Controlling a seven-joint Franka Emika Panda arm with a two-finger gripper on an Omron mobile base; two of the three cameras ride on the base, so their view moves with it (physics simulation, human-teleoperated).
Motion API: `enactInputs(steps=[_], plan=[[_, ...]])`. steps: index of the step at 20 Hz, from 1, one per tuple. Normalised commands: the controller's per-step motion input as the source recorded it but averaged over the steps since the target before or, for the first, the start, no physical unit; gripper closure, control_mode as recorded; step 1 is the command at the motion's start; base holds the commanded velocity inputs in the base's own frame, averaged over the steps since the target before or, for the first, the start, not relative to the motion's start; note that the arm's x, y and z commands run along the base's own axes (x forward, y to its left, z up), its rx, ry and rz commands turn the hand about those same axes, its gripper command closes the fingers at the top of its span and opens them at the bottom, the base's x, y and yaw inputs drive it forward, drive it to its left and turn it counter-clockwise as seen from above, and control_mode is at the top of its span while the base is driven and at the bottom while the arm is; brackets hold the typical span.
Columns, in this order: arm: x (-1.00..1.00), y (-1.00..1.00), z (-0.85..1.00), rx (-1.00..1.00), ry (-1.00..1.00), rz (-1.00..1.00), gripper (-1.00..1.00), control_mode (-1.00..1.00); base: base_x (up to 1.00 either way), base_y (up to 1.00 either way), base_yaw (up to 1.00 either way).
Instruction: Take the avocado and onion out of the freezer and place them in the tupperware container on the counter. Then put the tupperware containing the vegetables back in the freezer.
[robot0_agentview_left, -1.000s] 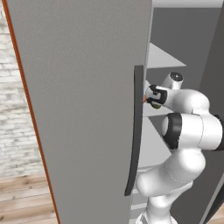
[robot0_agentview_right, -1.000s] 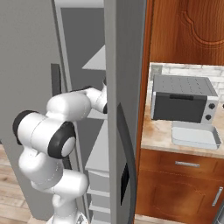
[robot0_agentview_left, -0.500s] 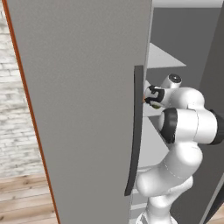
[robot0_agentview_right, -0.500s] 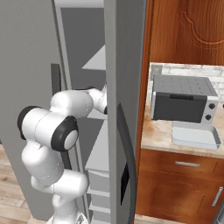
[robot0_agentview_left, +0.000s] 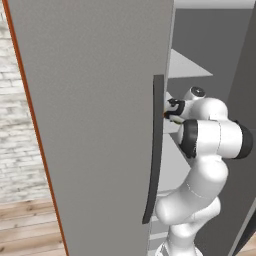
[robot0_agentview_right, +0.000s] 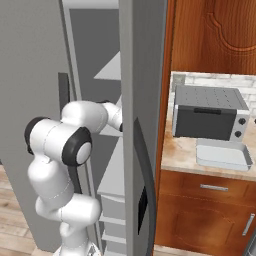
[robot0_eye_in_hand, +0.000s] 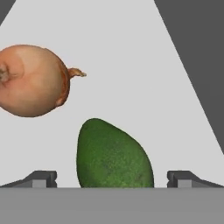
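While the avocado (robot0_eye_in_hand: 113, 155) lies on the freezer (robot0_agentview_left: 100, 100) shelf between the spread-apart gripper (robot0_eye_in_hand: 112, 178) tips, onion (robot0_eye_in_hand: 31, 81) just beside, pick step is judged underway; jaws to be closed next, approx. centred.

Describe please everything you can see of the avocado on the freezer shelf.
The avocado is dark green, egg-shaped, with a finely mottled matte skin. It lies on the pale grey freezer shelf, narrower end pointing up-left in the hand view. It sits between the open gripper's fingertips, touching neither. The onion lies apart from it.
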Motion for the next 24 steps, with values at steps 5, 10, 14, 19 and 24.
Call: enactInputs(steps=[5,10,14,19,24], plan=[[0.15,0.00,-0.10,0.00,0.00,0.00,-1.00,-1.00,0.00,0.00,0.00],[0.07,0.00,-0.06,0.00,0.01,0.00,1.00,-1.00,0.00,0.00,0.00],[0.04,0.00,-0.02,0.00,0.01,0.00,1.00,-1.00,0.00,0.00,0.00],[-0.03,0.00,0.00,0.00,-0.01,0.00,1.00,-1.00,0.00,0.00,0.00],[-0.46,0.12,0.17,0.00,-0.11,0.00,1.00,-1.00,0.00,0.00,0.00]])
